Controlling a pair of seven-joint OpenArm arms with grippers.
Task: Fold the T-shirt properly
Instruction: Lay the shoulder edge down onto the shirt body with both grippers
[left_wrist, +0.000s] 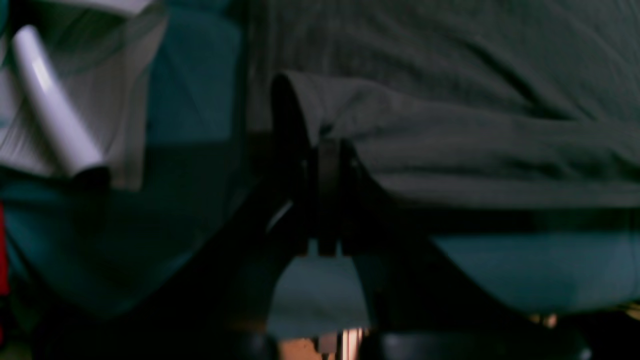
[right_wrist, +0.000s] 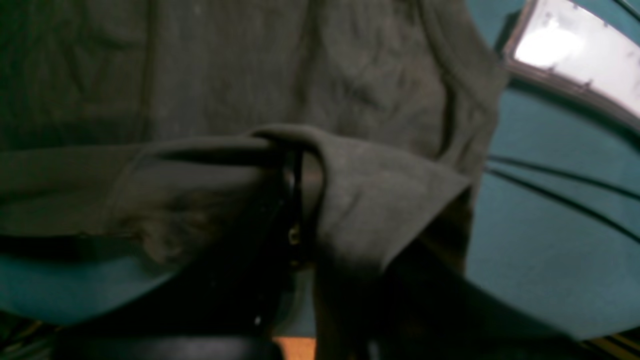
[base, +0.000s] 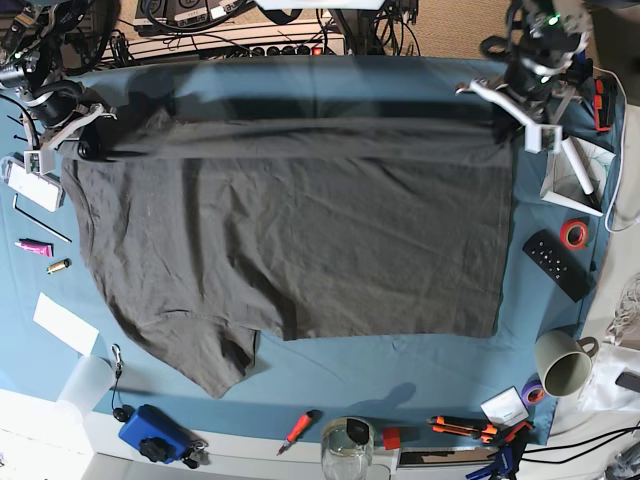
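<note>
The dark charcoal-grey T-shirt (base: 300, 240) lies spread and wrinkled on the blue tablecloth (base: 400, 370), one sleeve pointing toward the near left. Its far edge is raised off the cloth between the two arms. At the far right corner my left gripper (base: 503, 127) is shut on that edge. The left wrist view shows the fabric (left_wrist: 450, 100) folded over the closed gripper (left_wrist: 325, 150). At the far left corner my right gripper (base: 85, 147) is shut on the shirt as well. Cloth (right_wrist: 200, 65) drapes over the closed right gripper (right_wrist: 297, 165) in the right wrist view.
Right of the shirt are a white stand (base: 575, 170), a red tape roll (base: 574, 234), a black remote (base: 556, 264) and a mug (base: 563, 362). Along the near edge lie a glass jar (base: 347, 445), a red screwdriver (base: 297, 430) and a blue device (base: 155, 435). White paper (base: 65, 323) lies left.
</note>
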